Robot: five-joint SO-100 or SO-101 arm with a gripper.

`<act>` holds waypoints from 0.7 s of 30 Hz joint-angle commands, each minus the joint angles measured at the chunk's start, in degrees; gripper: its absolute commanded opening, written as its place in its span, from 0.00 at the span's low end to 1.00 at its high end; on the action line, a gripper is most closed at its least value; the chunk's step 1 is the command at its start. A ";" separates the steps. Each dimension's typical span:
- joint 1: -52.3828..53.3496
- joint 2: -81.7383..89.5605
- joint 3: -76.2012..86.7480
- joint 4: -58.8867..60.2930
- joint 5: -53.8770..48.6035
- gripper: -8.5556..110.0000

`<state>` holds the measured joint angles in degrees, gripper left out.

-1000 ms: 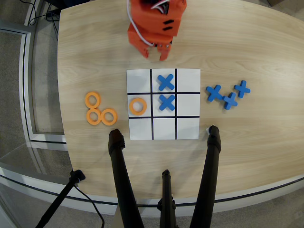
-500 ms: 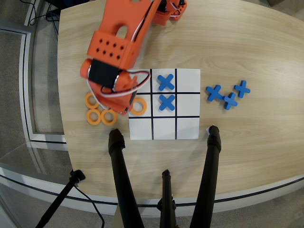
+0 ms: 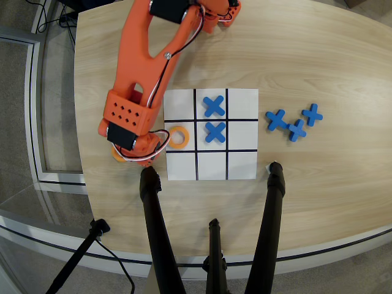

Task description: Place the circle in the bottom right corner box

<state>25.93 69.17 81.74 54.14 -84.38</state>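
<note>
One orange circle [image 3: 178, 137] lies flat in the middle-left cell of the paper grid [image 3: 242, 98]. My orange gripper [image 3: 163, 142] hangs just left of the grid, its tip at the ring's left edge; the fingers do not hold the ring. Part of another orange ring [image 3: 117, 154] shows under the gripper on the bare table. The bottom right corner box [image 3: 242, 165] is white and empty. Blue crosses sit in the top-centre cell [image 3: 214, 106] and the centre cell [image 3: 215, 131].
Three loose blue crosses [image 3: 296, 121] lie on the table to the right of the grid. Black tripod legs [image 3: 274, 202] [image 3: 153, 214] reach over the table's front edge, close to the grid's lower corners. The arm's base [image 3: 220, 12] is at the top.
</note>
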 commanded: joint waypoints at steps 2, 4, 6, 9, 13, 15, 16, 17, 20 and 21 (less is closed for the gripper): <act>0.18 -2.20 -4.57 -1.32 0.53 0.21; 0.00 -3.52 -5.89 -1.41 1.23 0.21; -0.18 -4.92 -7.38 -1.41 1.58 0.21; -0.35 -7.29 -9.84 -1.41 1.76 0.21; -0.44 -10.02 -12.04 -1.85 1.76 0.21; -0.53 -11.16 -12.48 -2.55 1.76 0.21; -0.62 -11.78 -12.92 -2.64 1.76 0.21; -0.70 -12.39 -13.36 -2.64 1.85 0.21; -0.88 -13.71 -14.24 -2.72 2.02 0.21; -0.97 -14.24 -14.50 -2.72 2.02 0.21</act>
<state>25.40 55.02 69.79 51.94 -82.62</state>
